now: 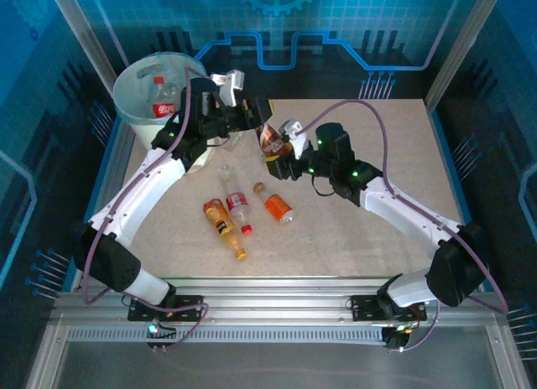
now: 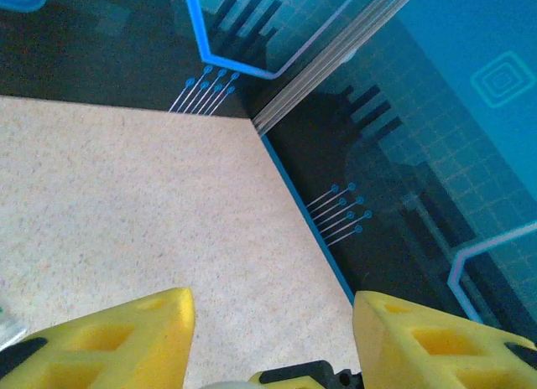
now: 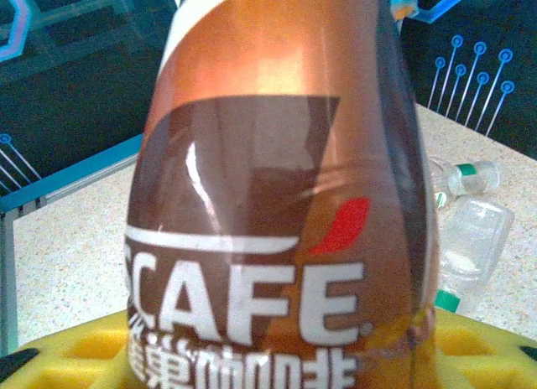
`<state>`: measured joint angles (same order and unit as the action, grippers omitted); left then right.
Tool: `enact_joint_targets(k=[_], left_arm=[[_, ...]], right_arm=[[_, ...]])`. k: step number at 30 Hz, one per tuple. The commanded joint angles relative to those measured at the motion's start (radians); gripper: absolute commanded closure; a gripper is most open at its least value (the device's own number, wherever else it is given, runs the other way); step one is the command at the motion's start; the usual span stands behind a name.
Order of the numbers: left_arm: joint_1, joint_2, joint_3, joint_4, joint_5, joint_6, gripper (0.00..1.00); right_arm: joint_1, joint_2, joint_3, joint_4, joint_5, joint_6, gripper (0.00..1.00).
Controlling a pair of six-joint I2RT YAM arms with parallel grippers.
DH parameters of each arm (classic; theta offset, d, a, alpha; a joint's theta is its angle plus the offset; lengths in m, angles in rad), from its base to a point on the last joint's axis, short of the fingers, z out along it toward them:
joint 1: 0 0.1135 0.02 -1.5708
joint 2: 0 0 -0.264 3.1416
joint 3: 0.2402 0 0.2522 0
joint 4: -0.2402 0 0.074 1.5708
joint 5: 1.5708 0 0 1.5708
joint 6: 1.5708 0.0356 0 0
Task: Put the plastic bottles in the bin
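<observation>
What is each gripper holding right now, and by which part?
The right gripper clamps the brown plastic coffee bottle around its labelled body. The left gripper holds nothing; its jaws stand apart.

A brown bottle (image 3: 285,196) stands very close to the lens, gripped between the yellow fingers (image 3: 75,355) of the right gripper (image 3: 281,368). Its label carries white letters, a red mark and a row of Chinese characters. Behind it on the right, two clear bottles (image 3: 474,238) lie near each other on the speckled table (image 3: 67,263), which has a blue edge.
</observation>
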<state>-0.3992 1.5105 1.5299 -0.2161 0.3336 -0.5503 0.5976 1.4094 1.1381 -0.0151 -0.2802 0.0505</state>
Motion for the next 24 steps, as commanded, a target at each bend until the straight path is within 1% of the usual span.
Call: enact_joint_targets(k=[1,3,5,6,8,9,11,19,21,24], left_arm=[[-0.009,-0.068,-0.036,-0.016,0.044,-0.013,0.55],[-0.008,-0.079,-0.054,-0.011,0.038,-0.013,0.61],[-0.008,-0.087,-0.065,-0.011,0.032,-0.012,0.61],[-0.009,-0.09,-0.07,-0.011,0.029,-0.012,0.59],[-0.008,-0.089,-0.071,-0.016,0.026,-0.013,0.45],[-0.009,-0.087,-0.07,-0.02,0.026,-0.013,0.4],[-0.009,-0.085,-0.067,-0.022,0.028,-0.013,0.41],[-0.008,-0.077,-0.056,-0.02,0.03,-0.007,0.63],[-0.008,-0.078,-0.057,-0.018,0.026,-0.005,0.75],[-0.008,-0.081,-0.054,-0.025,0.006,-0.002,0.89]], right_arm=[[0.013,-0.008,-0.008,-0.002,0.04,0.005,0.46],[0.016,-0.005,-0.002,-0.012,0.046,0.002,0.46],[0.017,-0.004,0.003,-0.021,0.048,-0.003,0.46],[0.018,-0.003,0.005,-0.023,0.05,-0.005,0.46],[0.019,-0.002,0.005,-0.027,0.053,-0.007,0.46],[0.019,-0.001,0.005,-0.029,0.057,-0.008,0.46],[0.019,0.0,0.007,-0.033,0.058,-0.006,0.45],[0.019,0.014,0.025,-0.048,0.091,-0.005,0.45],[0.019,0.017,0.031,-0.051,0.093,-0.006,0.44],[0.019,0.02,0.035,-0.054,0.1,-0.001,0.39]])
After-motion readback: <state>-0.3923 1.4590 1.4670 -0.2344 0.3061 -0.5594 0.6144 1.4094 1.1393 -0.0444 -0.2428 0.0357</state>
